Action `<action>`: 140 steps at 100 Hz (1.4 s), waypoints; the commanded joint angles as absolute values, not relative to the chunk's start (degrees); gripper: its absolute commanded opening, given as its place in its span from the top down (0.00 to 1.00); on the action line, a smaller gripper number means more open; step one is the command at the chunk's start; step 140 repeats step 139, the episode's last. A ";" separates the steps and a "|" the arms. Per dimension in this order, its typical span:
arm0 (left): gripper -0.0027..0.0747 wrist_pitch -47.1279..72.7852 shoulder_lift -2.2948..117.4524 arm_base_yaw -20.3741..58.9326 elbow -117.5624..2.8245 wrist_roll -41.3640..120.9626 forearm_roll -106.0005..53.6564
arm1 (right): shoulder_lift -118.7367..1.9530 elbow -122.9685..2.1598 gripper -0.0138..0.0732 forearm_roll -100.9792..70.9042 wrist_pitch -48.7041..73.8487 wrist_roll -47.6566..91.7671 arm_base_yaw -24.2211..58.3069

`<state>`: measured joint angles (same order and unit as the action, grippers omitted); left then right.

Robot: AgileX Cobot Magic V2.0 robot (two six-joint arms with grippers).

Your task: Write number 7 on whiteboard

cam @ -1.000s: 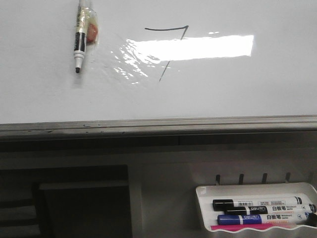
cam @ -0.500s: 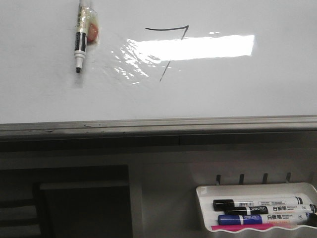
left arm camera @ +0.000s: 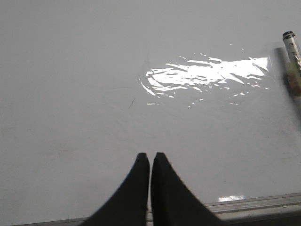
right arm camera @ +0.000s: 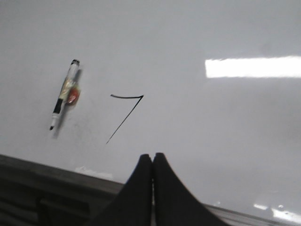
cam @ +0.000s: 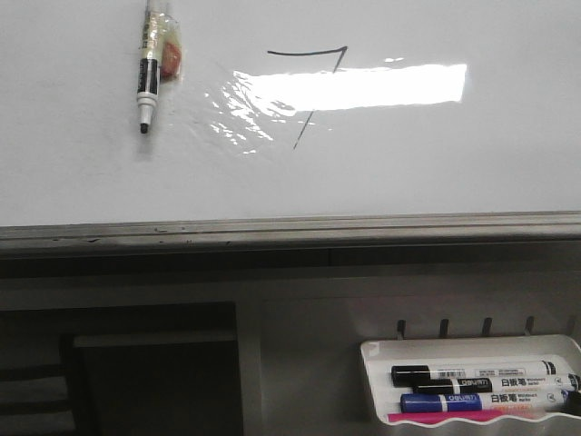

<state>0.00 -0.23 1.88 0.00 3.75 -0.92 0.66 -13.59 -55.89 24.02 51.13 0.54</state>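
The whiteboard fills the upper front view, with a grey edge rail below it. The number 7 is drawn on it in thin dark line, partly crossed by glare; it also shows in the right wrist view. A black-and-white marker hangs on the board left of the 7, tip down, and shows in the right wrist view and at the edge of the left wrist view. My left gripper is shut and empty over the board. My right gripper is shut and empty near the rail. Neither gripper shows in the front view.
A white plastic tray at the lower right holds black and blue markers and something pink. Dark shelving lies below the rail at the left.
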 commanded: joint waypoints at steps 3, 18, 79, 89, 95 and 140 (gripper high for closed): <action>0.99 -4.03 -2.00 1.79 2.05 3.21 -1.04 | 0.92 -14.93 0.90 -51.50 15.61 51.23 0.15; 0.99 -4.03 -2.00 1.79 2.05 3.21 -1.04 | -1.70 -12.74 0.90 -20.67 11.49 23.62 0.15; 0.99 -4.03 -1.90 1.79 2.05 3.21 -1.04 | 1.73 2.39 0.90 5.01 -0.92 6.49 1.38; 0.99 -4.03 -1.90 1.79 2.05 3.21 -1.04 | 1.73 2.28 0.90 5.01 -1.34 6.49 1.38; 0.99 -4.03 -1.90 1.79 2.05 3.21 -1.04 | 1.73 2.28 0.90 5.01 -1.34 6.49 1.38; 0.99 -4.03 -1.90 1.79 2.05 3.21 -1.04 | 1.73 2.28 0.90 5.01 -1.34 6.49 1.38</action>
